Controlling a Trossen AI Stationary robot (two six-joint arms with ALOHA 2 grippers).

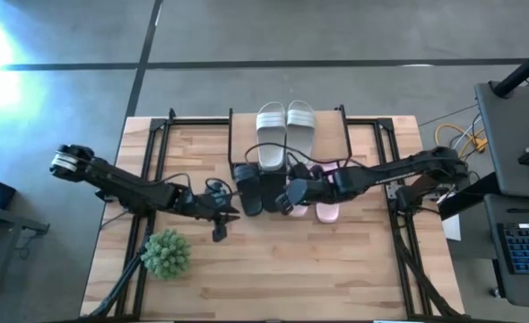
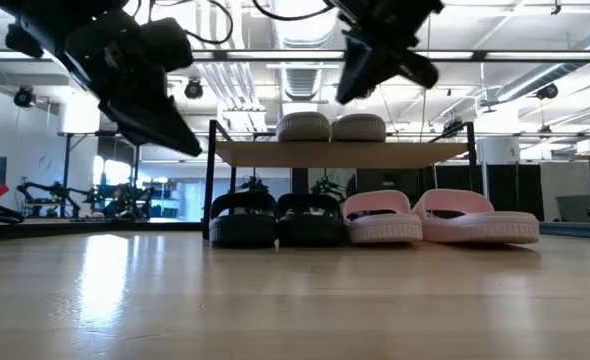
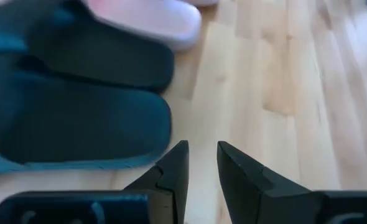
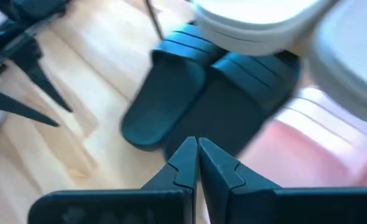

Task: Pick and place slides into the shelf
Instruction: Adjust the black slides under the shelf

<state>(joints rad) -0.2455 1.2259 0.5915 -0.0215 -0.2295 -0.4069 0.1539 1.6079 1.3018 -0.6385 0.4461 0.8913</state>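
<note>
Mostly smooth foam slides [image 2: 315, 219], wood shelf [image 2: 340, 153].

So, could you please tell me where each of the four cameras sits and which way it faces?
High: above the table, straight down on both arms, white slides on the shelf.
Low: table height, level toward the shelf, both grippers overhead.
Left wrist: over the left gripper, facing black slides.
Right wrist: over the right gripper, same black pair.
Shared: all four show the black slides.

Wooden table [image 1: 336, 269]: shelf [image 1: 354, 126], black slides [image 1: 260, 190], pink slides [image 1: 325, 212], plant ball [image 1: 166, 253].
</note>
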